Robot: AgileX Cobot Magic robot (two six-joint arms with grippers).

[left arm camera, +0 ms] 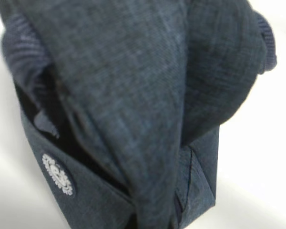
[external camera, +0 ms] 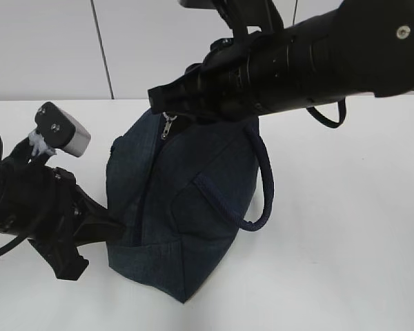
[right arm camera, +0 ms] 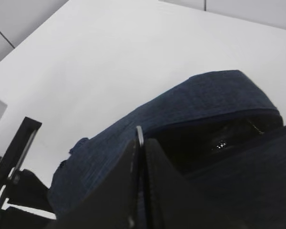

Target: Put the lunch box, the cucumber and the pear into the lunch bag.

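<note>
The dark navy lunch bag [external camera: 179,207] stands on the white table, its top drawn up to a peak. My right gripper [external camera: 159,100] is above that peak, shut on the metal ring pull [right arm camera: 139,134], whose thin silver edge shows between the black fingers [right arm camera: 124,191]. The zipper slider [external camera: 168,127] hangs just below. My left gripper [external camera: 117,231] is low on the bag's left side, shut on a fold of its fabric [left arm camera: 148,143]; its own fingers are hidden in the left wrist view. The bag's mouth [right arm camera: 219,143] is partly open and dark inside. Lunch box, cucumber and pear are out of view.
The bag's padded loop handle [external camera: 262,179] hangs over its right side. A round white-printed patch [left arm camera: 57,174] sits on the bag's lower wall. White tabletop [external camera: 345,227] lies to the right of the bag, with a pale panelled wall [external camera: 55,48] behind.
</note>
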